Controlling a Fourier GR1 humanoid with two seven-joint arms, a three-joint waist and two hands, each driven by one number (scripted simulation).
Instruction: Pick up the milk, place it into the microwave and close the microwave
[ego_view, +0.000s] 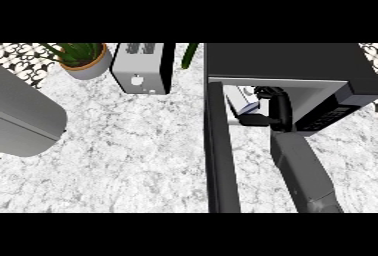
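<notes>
The right hand (272, 106) reaches into the open microwave (295, 65), fingers curled round the milk (246, 101), which seems to sit just inside the cavity beside the door (221, 150).

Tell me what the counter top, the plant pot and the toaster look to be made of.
Counter top: looks like polished stone, marble or granite, going by its grey-white mottling. Plant pot: grey body with a tan rim, matte, maybe ceramic or terracotta; hard to tell. Toaster: pale grey sides with dark slots, likely brushed metal.
</notes>
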